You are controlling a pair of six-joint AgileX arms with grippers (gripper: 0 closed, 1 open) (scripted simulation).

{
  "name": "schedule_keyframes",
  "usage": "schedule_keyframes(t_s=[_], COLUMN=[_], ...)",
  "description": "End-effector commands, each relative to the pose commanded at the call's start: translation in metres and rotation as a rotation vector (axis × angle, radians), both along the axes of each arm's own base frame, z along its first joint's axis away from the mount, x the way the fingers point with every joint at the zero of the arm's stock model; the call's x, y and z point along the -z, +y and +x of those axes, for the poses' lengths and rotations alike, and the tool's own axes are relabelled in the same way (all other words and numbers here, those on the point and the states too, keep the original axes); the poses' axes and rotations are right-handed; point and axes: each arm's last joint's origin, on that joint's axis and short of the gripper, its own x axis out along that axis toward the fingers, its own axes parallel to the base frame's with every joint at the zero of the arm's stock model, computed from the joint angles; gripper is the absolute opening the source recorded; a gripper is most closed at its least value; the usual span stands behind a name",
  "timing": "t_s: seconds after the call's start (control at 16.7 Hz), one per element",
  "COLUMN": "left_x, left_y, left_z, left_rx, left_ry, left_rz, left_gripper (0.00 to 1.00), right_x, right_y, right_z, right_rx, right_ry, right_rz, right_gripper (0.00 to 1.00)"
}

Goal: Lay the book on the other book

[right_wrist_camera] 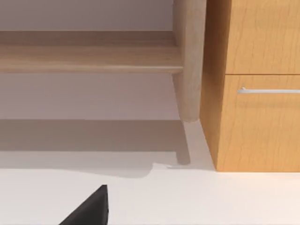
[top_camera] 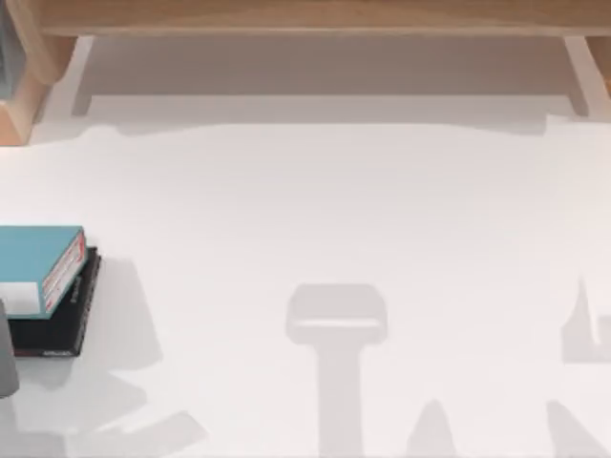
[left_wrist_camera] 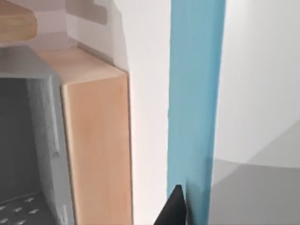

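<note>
White tabletop [top_camera: 334,210] runs the width of the top view, with a pale wooden shelf frame [top_camera: 305,17] along its far edge. At the far left edge are two books, one of each kind: the teal book [top_camera: 33,262] is over the black book [top_camera: 59,320], its red-and-white spine turned toward the table's middle. The black one shows past the teal one on its near side and along the spine side. Both have their long axes running roughly from the far side to the near side, tilted slightly.

A grey piece of the left arm [top_camera: 8,358] stands at the left edge just beside the black book. In the left wrist view the teal book [left_wrist_camera: 194,93] shows as a long blue strip, and one dark fingertip of the left gripper [left_wrist_camera: 174,208] lies right against it; whether that gripper is gripping or has let go I cannot tell. A wooden cabinet side [left_wrist_camera: 96,145] stands beside it.

If the left gripper still has the teal book, the stacking is not done, and the next move would be the left arm lowering the teal book onto the black one and letting go; that arm is much the nearer.

The right arm is parked: its wrist view shows one dark fingertip [right_wrist_camera: 89,208] over bare table facing a drawer front [right_wrist_camera: 262,122], its state unreadable.
</note>
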Motion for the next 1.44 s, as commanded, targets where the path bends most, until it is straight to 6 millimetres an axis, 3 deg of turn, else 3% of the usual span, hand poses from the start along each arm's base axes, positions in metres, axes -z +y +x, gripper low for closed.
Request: schedule_keyframes(t_s=[0.3, 1.08, 1.44], left_x=[0.0006, 0.0006, 0.0006], left_y=[-0.0001, -0.0001, -0.0001], left_z=[0.0009, 0.0009, 0.0009], left_rx=[0.000, 0.000, 0.000], left_ry=[0.001, 0.001, 0.001], left_rz=[0.000, 0.000, 0.000], left_gripper=[0.00, 0.98, 1.00], right_x=[0.0000, 0.0000, 0.0000], right_y=[0.0000, 0.0000, 0.0000], right_z=[0.0000, 0.0000, 0.0000], right_rx=[0.000, 0.000, 0.000], right_ry=[0.000, 0.000, 0.000], right_rz=[0.000, 0.000, 0.000], right_gripper=[1.00, 1.00, 1.00])
